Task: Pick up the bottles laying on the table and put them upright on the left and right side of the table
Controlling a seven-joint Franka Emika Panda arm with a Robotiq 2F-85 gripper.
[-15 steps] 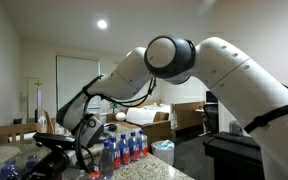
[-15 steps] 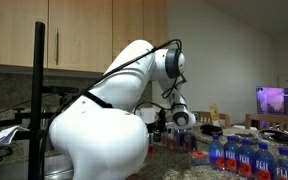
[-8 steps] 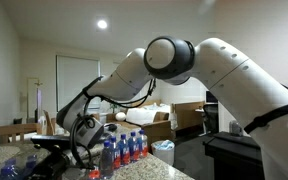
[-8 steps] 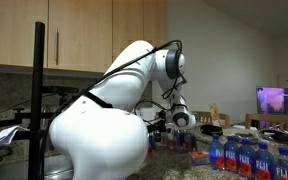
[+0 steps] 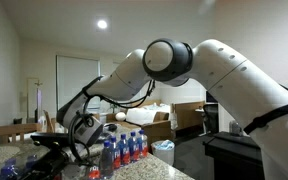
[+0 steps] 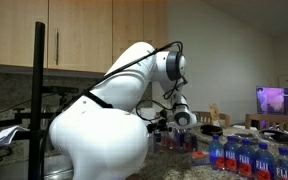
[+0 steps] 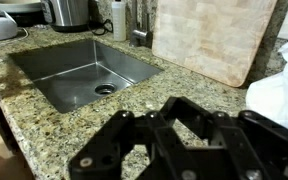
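Wrist view, left to right: sink (image 7: 84, 75), white bottle, board; my claw (image 7: 172, 112) sits pressed together, nothing seen between the fingers. In an exterior view, loose bottles (image 5: 9, 168) stand upright on the table (image 5: 164, 152), left of and lower than my claw; an upright row (image 5: 131, 148) stands to its right. In an exterior view, the row's blue labels (image 6: 246, 158) read FIJI.

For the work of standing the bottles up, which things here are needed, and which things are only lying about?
Needed for the job:
- bottles
- table
- claw

Only lying about:
- sink
- cutting board
- television
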